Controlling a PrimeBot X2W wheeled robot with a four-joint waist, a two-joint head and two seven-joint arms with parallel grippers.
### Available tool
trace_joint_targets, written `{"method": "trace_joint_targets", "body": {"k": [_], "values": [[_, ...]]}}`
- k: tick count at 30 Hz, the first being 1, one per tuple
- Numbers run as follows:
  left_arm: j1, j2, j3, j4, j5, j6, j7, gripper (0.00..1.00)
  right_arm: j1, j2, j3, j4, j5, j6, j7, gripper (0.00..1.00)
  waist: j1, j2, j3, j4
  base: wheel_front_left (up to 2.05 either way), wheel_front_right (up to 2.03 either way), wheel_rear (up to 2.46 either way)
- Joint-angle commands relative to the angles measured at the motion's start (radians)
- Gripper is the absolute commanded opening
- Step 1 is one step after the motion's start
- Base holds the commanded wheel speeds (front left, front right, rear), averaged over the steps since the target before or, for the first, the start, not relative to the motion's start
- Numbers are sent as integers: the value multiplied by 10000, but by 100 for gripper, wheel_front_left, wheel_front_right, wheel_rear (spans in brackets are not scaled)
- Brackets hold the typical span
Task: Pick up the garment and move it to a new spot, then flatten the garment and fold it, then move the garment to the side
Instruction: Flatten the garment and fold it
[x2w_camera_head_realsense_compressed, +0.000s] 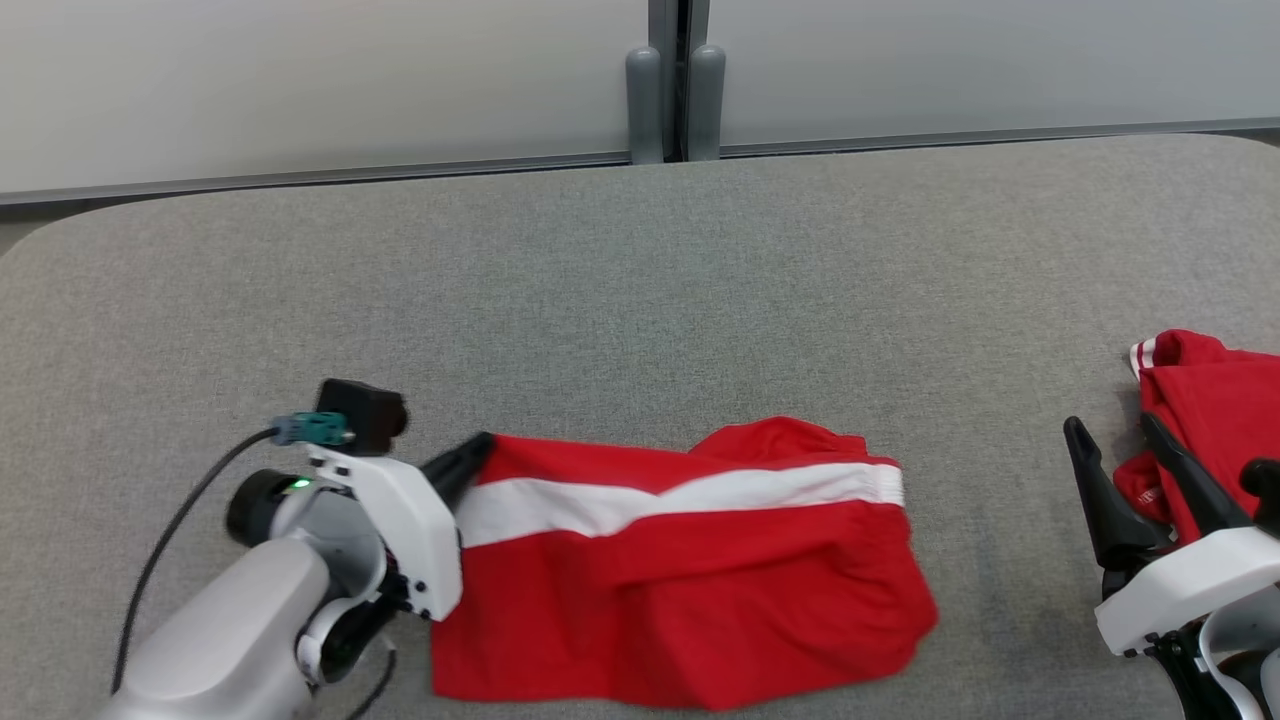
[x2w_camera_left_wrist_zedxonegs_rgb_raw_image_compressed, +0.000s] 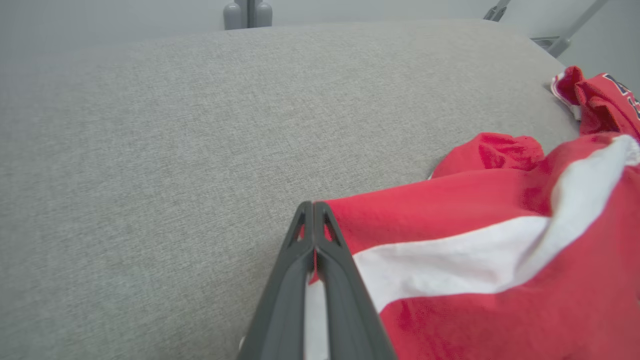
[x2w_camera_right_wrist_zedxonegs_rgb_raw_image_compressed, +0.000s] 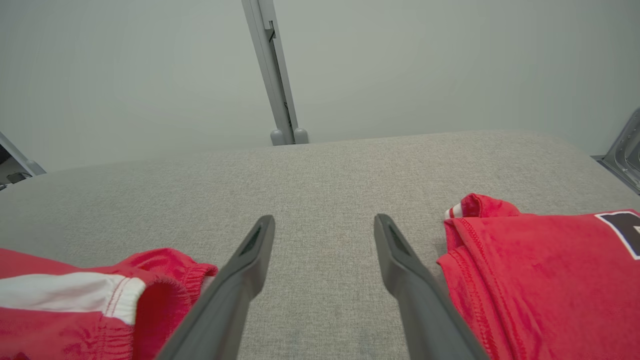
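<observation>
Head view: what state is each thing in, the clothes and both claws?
red shorts, spread on the grey table, rumpled along the far edge
left gripper, shut on a corner of the red shorts
right gripper, open and empty
second red garment, folded at the right

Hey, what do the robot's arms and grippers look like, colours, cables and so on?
The left gripper and right gripper each have two long dark grey tapering fingers on a white housing. The left forearm is pale grey, with a black cable, a teal connector, a black camera box and a small green light.
</observation>
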Motion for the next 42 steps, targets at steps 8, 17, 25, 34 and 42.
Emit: {"method": "trace_joint_targets", "body": {"k": [8, 17, 25, 34, 42], "values": [[409, 217, 786, 1059, -317, 732, -959, 0, -99, -28, -2, 71, -118, 2, -111, 100, 0, -1, 44, 63, 0, 0, 0], [682, 78, 821, 1208, -195, 369, -1917, 100, 31, 32, 187, 224, -123, 2, -157, 100, 0, -1, -323, 23, 0, 0, 0], [1722, 702, 1490, -561, 67, 1507, -3477, 100, 199, 159, 907, 261, 163, 2, -135, 100, 0, -1, -807, 118, 0, 0, 0], [2754, 581, 2807, -2541, 1467, 2877, -4086, 100, -565, 304, 2307, 705, 1168, 2, 247, 100, 0, -1, -738, 817, 0, 0, 0], [4082, -476, 4241, -3331, 2977, 2504, -4088, 100, -944, 146, 3200, 1468, 3036, 2, 1388, 100, 0, -1, -716, 1798, 0, 0, 0]]}}
